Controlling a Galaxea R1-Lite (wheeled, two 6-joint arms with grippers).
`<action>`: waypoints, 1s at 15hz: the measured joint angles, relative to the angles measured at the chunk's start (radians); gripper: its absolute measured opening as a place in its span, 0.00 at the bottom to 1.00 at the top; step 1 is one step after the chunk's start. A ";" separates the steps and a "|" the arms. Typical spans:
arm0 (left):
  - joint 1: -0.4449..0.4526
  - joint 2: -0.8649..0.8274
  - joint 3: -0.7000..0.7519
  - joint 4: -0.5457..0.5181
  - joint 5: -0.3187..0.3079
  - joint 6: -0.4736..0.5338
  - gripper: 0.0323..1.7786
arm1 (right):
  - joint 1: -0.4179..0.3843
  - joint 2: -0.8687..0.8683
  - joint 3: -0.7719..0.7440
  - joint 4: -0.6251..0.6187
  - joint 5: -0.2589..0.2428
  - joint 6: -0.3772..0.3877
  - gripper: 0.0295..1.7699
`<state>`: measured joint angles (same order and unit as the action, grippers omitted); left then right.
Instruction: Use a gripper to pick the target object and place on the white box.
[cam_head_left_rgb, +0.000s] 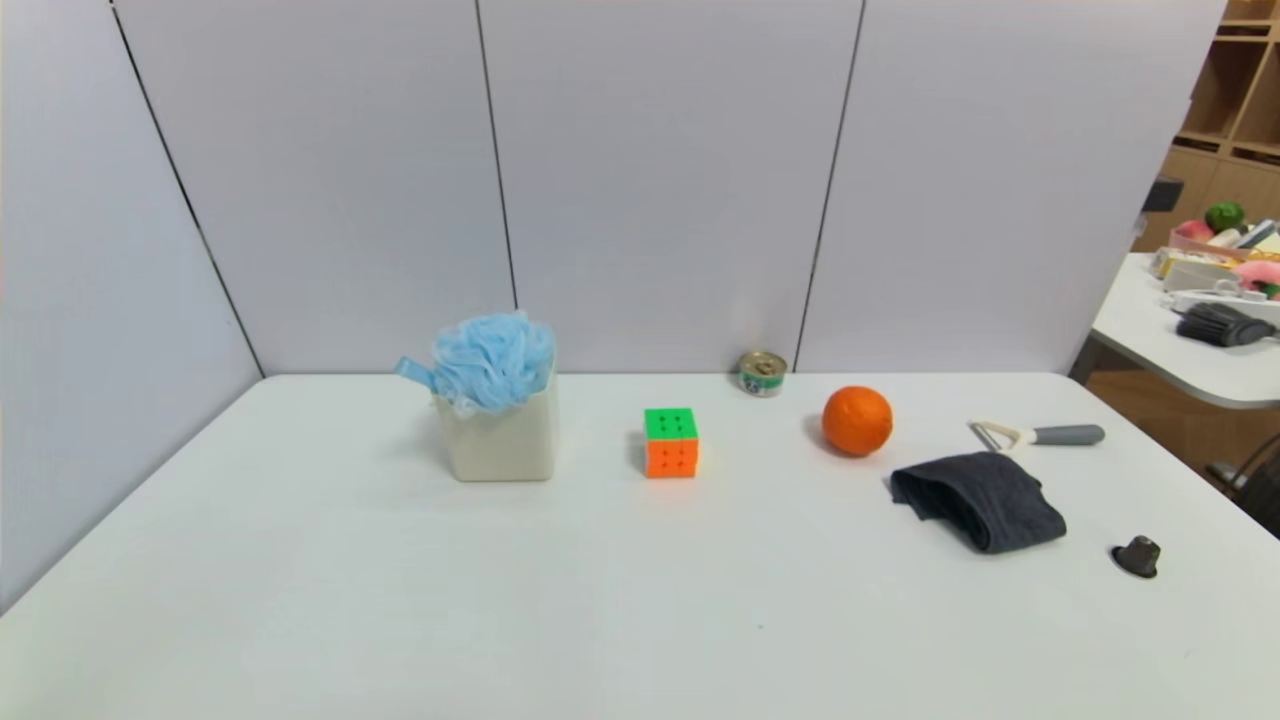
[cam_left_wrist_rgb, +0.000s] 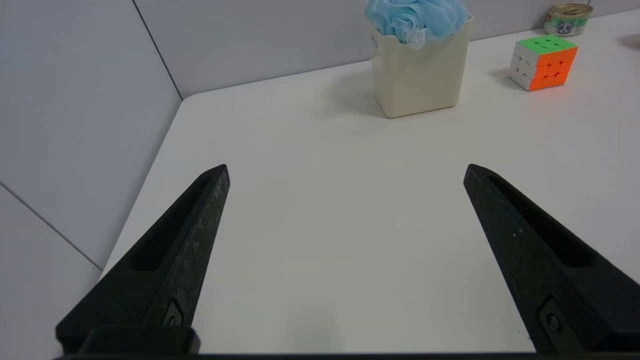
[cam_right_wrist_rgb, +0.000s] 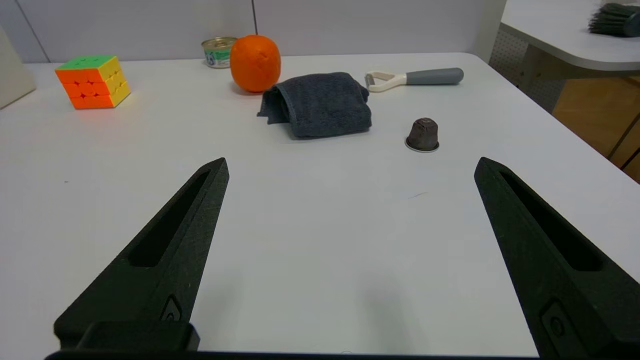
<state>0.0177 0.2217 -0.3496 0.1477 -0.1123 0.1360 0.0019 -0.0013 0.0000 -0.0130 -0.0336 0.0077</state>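
The light blue pouf (cam_head_left_rgb: 490, 360) (cam_left_wrist_rgb: 416, 17) rests on top of the cream-white box (cam_head_left_rgb: 500, 440) (cam_left_wrist_rgb: 422, 75), which stands at the back left of the table; its ribbon loop hangs over the rim. Neither arm shows in the head view. My left gripper (cam_left_wrist_rgb: 346, 170) is open over bare table, well short of the box, with nothing between its fingers (cam_left_wrist_rgb: 200, 220). My right gripper (cam_right_wrist_rgb: 351, 165) is also open and empty, held back over the table's near right side.
A green-and-orange puzzle cube (cam_head_left_rgb: 671, 442) sits mid-table. Behind it are a small tin (cam_head_left_rgb: 762, 373) and an orange (cam_head_left_rgb: 857, 421). A folded dark grey cloth (cam_head_left_rgb: 985, 498), a peeler (cam_head_left_rgb: 1040, 436) and a small dark capsule (cam_head_left_rgb: 1139, 556) lie at the right. Grey walls enclose the back and left.
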 joint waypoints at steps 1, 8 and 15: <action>-0.007 -0.034 0.036 -0.001 0.003 -0.001 0.95 | 0.000 0.000 0.000 0.000 0.000 0.000 0.96; -0.019 -0.211 0.324 -0.161 0.081 -0.012 0.95 | 0.000 0.000 0.000 0.000 0.000 0.000 0.96; -0.018 -0.222 0.350 -0.149 0.103 -0.065 0.95 | 0.000 0.000 0.000 0.000 0.001 0.000 0.96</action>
<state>-0.0004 -0.0004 0.0000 -0.0009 -0.0091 0.0706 0.0019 -0.0013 0.0000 -0.0134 -0.0330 0.0077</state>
